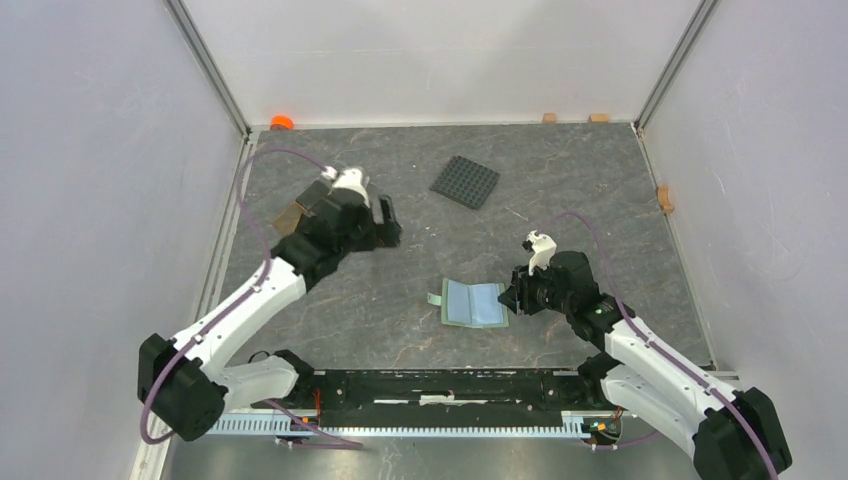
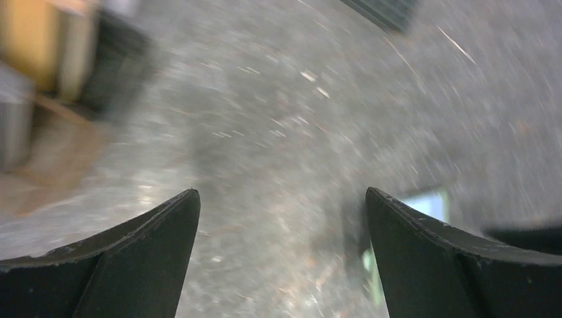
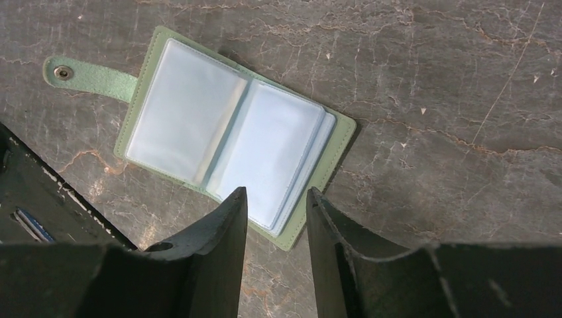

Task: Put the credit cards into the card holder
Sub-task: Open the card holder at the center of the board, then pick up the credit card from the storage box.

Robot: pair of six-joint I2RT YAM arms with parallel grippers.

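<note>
The card holder [image 1: 474, 303] lies open on the table, sage-green outside and light blue inside; it lies left of centre in the right wrist view [image 3: 232, 149], its snap tab to the left. My right gripper [image 1: 515, 295] hovers at its right edge, the jaws a narrow gap apart and empty [image 3: 275, 195]. My left gripper [image 1: 385, 222] is wide open and empty [image 2: 281, 199] above bare table. In the blurred left wrist view, tan, pale and black credit cards [image 2: 79, 53] show at the upper left. The top view hides them behind the left arm.
A brown tray [image 1: 292, 216] peeks out behind the left wrist. A black studded plate [image 1: 465, 182] lies at the back centre. An orange object [image 1: 282, 122] and small wooden blocks [image 1: 549, 117] sit along the back wall, another block [image 1: 665, 198] at the right wall.
</note>
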